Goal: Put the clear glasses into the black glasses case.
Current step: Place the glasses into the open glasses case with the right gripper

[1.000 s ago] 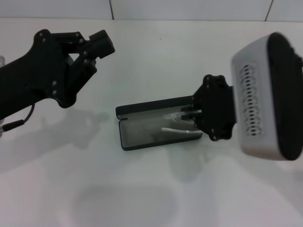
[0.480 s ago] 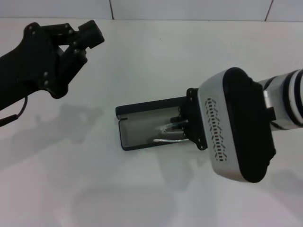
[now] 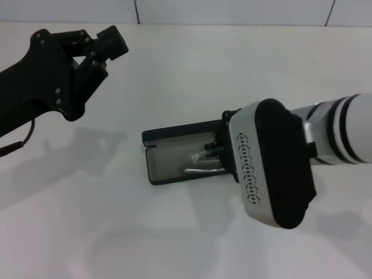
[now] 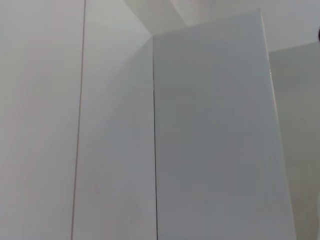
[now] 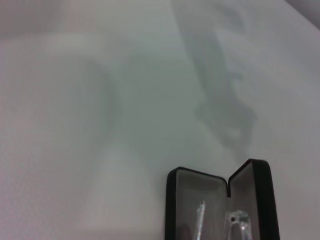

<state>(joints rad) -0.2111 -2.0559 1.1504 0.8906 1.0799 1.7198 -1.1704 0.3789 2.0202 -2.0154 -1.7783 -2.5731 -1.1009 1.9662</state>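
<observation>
Right gripper (image 3: 216,156): fingers reaching into the right end of the open black glasses case (image 3: 165,177), largely hidden behind the wrist housing; still closed on the clear glasses (image 3: 200,163). Clear glasses: inside the tray of the case, pale arms running lengthwise along the grey lining, directly at the fingertips; the right wrist view shows two clear pieces (image 5: 237,223) standing in the tray of the case (image 5: 172,200). Case: lid up toward the far side, long axis running left to right across the white table (image 3: 192,70). Left gripper (image 3: 107,49): raised well apart at the far left, jaws drawn together on nothing, idle. Judgement: placement nearly complete; right arm is the nearer; next move likely a release and withdrawal clear of the lid.
</observation>
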